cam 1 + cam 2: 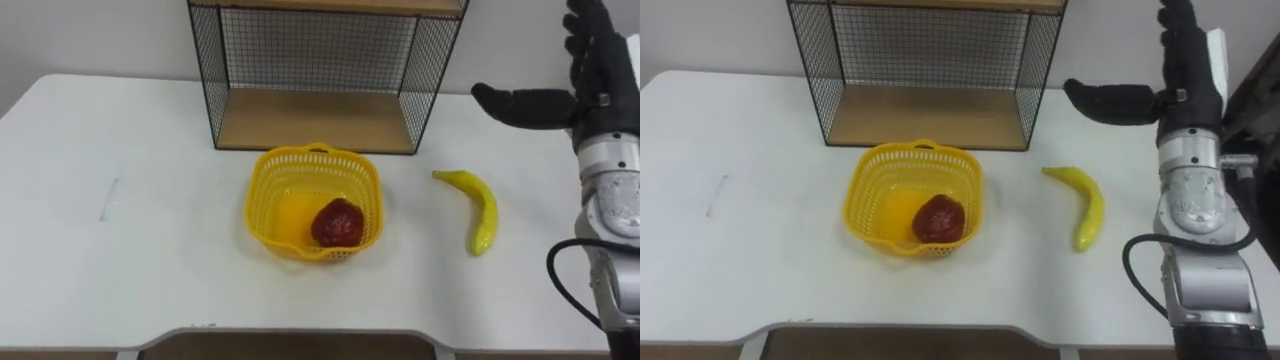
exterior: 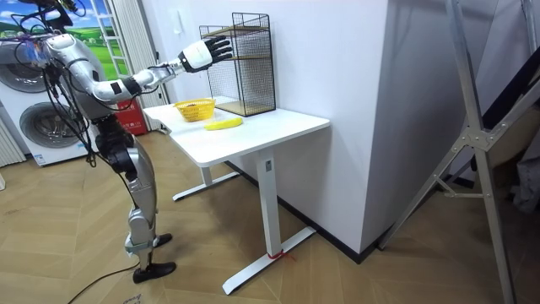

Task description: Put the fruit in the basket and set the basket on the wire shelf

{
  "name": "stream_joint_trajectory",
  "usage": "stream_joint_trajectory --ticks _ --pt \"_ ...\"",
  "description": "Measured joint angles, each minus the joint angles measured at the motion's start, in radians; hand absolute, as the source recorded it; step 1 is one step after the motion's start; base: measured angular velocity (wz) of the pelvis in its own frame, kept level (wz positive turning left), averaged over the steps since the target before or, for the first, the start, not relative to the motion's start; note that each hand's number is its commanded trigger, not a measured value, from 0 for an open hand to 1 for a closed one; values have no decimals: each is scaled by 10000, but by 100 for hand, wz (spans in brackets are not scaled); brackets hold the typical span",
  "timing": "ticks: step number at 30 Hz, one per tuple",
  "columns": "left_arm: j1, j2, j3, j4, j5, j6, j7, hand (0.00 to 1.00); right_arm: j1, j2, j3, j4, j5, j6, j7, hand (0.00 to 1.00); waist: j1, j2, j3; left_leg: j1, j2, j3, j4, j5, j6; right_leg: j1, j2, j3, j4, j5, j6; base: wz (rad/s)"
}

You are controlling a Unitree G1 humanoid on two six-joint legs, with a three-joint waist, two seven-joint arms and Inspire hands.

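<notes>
Left eye view: right hand [image 1: 592,88] is hovering over the table's [image 1: 120,250] far right, fingers spread open, holding nothing. Banana [image 1: 477,208] is lying on the table, below and left of that hand, long axis running roughly near-to-far. Basket [image 1: 262,190], left of it, is holding a red fruit [image 1: 337,222].

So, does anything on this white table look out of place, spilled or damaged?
Nothing is spilled or damaged. Only the yellow banana lies on the white table, right of the yellow plastic basket, while the dark red fruit is already inside it.
</notes>
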State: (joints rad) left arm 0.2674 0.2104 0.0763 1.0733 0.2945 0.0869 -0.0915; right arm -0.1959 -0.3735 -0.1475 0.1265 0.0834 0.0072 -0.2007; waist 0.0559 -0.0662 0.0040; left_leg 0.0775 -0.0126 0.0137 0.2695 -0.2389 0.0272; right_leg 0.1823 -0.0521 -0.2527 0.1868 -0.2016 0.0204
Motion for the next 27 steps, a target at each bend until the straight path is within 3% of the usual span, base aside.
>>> stream_joint_trajectory --ticks 4,9,18,27 --pt "-118 -20 -20 -167 -80 188 -1 0 -2 -1 2 1048 0 111 -306 0 -21 -101 -5 -59 -1 8 -1 0 1 -70 -8 15 7 0 0 0" --pt "-95 -21 -6 -167 -77 435 -1 0 -5 -1 45 1751 -54 192 -231 0 -27 -33 8 -95 -2 3 -10 1 3 -98 -6 55 -6 0 0 0" --pt "-15 -13 -1 -315 -35 683 -5 0 -438 -244 205 3729 93 613 707 0 46 -40 -22 -178 5 43 -32 4 2 -227 -2 59 -8 0 0 0" --pt "-73 1 4 -348 17 797 -60 0 -605 -323 521 3800 74 796 1444 0 73 -131 -70 -158 8 67 -32 4 2 -214 -2 73 -5 0 0 0"
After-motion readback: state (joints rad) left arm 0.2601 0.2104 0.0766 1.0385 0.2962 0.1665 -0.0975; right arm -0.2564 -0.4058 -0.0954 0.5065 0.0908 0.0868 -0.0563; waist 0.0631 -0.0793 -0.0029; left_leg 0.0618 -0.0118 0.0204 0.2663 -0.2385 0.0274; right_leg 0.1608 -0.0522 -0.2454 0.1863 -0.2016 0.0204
